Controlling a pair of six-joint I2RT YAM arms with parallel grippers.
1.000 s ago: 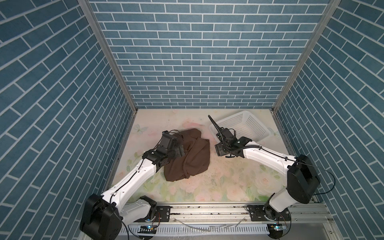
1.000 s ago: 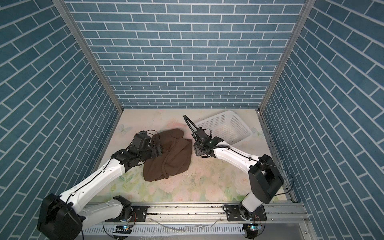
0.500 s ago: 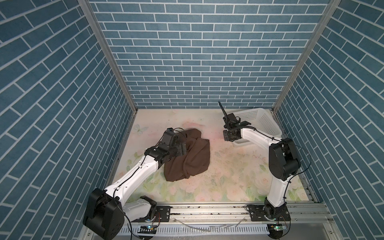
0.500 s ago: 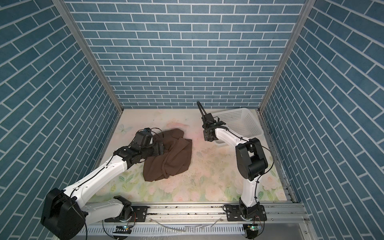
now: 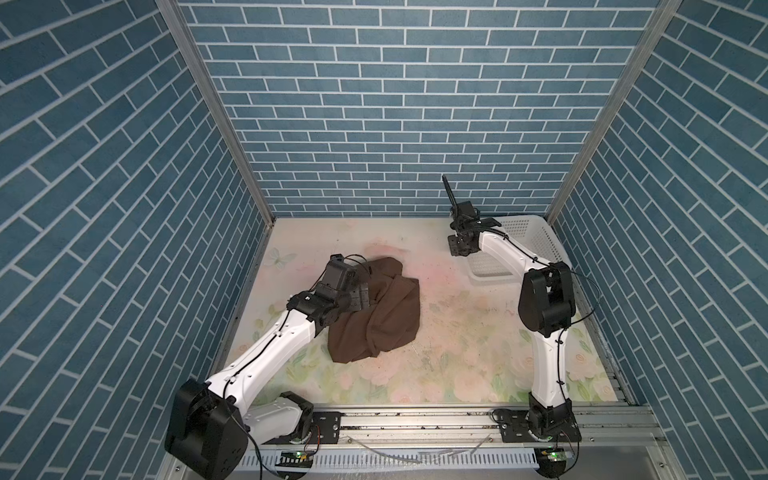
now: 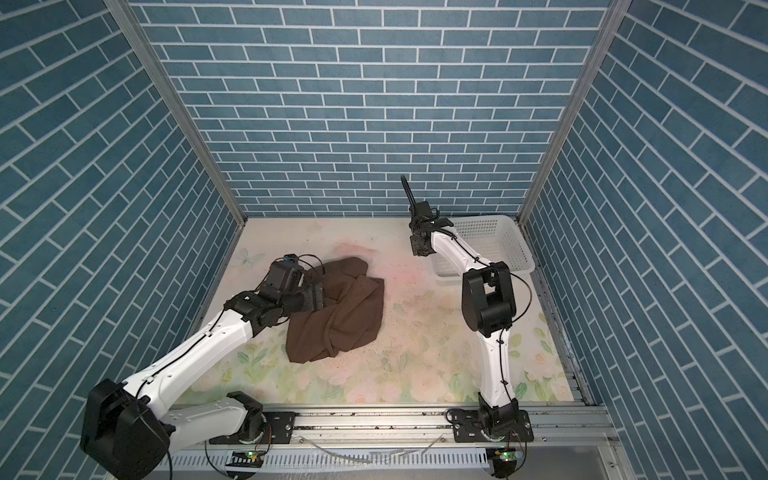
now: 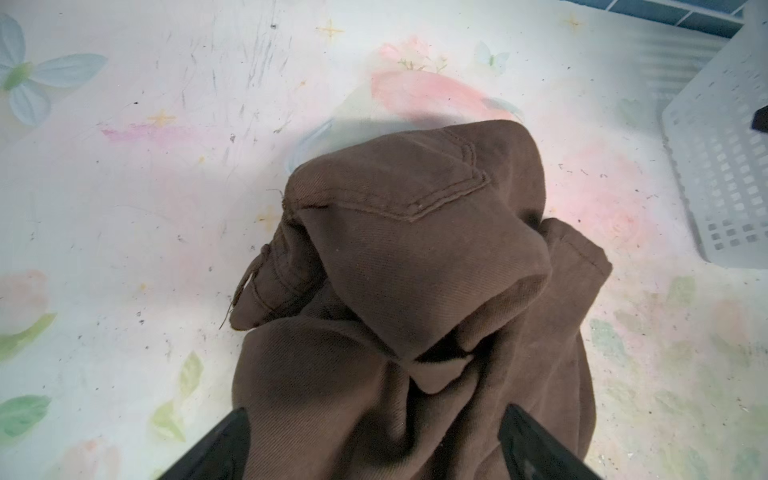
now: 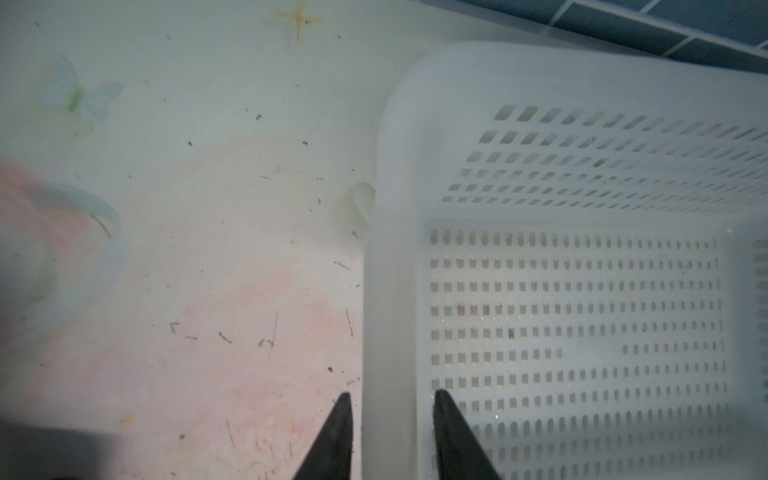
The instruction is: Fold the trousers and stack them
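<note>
**Top views.** Count: one pair of dark brown trousers (image 5: 374, 316) (image 6: 336, 311), one white perforated basket (image 5: 536, 232) (image 6: 503, 237), two white arms, two black grippers.
- Trousers: bunched in a loose heap on the floral table cover (image 5: 457, 332) (image 6: 415, 332), left of centre, well apart from the basket in the far right corner.
- Left gripper (image 5: 361, 297) (image 6: 316, 297): open above the heap's left part, clear of the cloth.
- Right gripper (image 5: 459, 247) (image 6: 419, 245): pointing down at the basket's left rim, well apart from the trousers.

**Left wrist view.** Count: one pair of trousers (image 7: 415, 270), one basket corner (image 7: 727, 166), two black fingers (image 7: 216, 449).
- Trousers: fill the middle of the view, with a stitched pocket seam on the topmost fold.
- Left gripper (image 7: 374, 411): jaws spread wide, one at each side of the heap's near end, with cloth lying slack between them. Released, pinching nothing.
- Basket: apart from the cloth, at the edge of the view.

**Right wrist view.** Count: one basket (image 8: 540, 83), two black fingertips (image 8: 336, 436).
- Right gripper (image 8: 390, 399): straddles the basket's rim wall, one tip outside over the table cover (image 8: 208, 249) and one inside over the perforated floor. A thin gap shows on each side; jaws parted, clasping nothing.
</note>
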